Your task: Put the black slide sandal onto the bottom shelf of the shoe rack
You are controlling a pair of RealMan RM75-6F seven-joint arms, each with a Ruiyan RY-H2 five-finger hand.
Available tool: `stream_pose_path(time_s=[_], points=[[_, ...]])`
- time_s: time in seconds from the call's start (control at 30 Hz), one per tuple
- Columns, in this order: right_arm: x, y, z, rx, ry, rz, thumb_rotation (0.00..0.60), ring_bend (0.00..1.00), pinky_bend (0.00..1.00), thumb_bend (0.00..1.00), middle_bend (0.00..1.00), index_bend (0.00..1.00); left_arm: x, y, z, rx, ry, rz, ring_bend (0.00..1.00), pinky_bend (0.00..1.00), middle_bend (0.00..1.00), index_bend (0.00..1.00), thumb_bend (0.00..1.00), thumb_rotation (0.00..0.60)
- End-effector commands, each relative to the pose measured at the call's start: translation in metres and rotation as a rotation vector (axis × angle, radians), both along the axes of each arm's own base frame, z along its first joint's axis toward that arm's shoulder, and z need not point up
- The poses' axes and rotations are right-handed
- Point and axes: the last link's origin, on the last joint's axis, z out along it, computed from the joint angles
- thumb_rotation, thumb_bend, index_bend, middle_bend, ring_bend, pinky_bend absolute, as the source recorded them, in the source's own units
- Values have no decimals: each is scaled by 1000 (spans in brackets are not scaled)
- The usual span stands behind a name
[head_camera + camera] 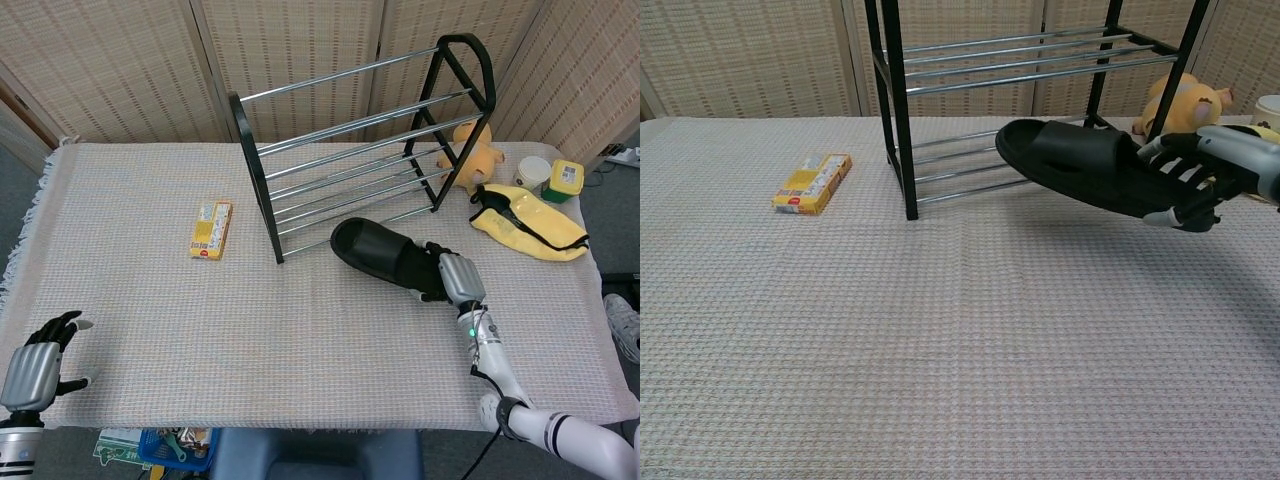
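The right hand (1200, 185) holds the black slide sandal (1080, 165) by its heel end, with the fingers (1175, 172) wrapped over the top edge and the thumb against the near side edge. The sandal is up in the air, off the counter (300, 320), and it casts a shadow on the woven cloth below. Its toe end points at the shoe rack (350, 140) and sits higher than the heel, so the sandal is tilted. From the chest view the toe is right in front of the low bars of the rack, near the black front leg. It is not on the bottom shelf (1010, 170) yet.

The left hand (35, 360) is far away at the near left corner of the counter. Its fingers are spread a little and it holds nothing.

A small yellow box (211, 229) lies flat on the cloth to the left of the rack. On the far right side there is a yellow stuffed toy (472, 153) behind the rack's end, a yellow cloth thing with a black strap (530, 222), a white cup (532, 172) and a little tub with a yellow lid (564, 180).
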Motion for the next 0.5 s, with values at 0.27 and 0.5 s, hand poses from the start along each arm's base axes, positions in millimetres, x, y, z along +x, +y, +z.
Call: stream_pose_path(time_s=[0.27, 0.5], points=[[32, -56, -26, 7, 13, -68, 600, 284, 437, 409, 402, 376, -3, -1, 1, 0, 4, 14, 199, 310, 200, 318, 174, 600], [57, -84, -43, 18, 9, -117, 600, 232, 437, 409, 364, 377, -11, -3, 3, 8, 4, 44, 199, 310, 200, 318, 174, 600]])
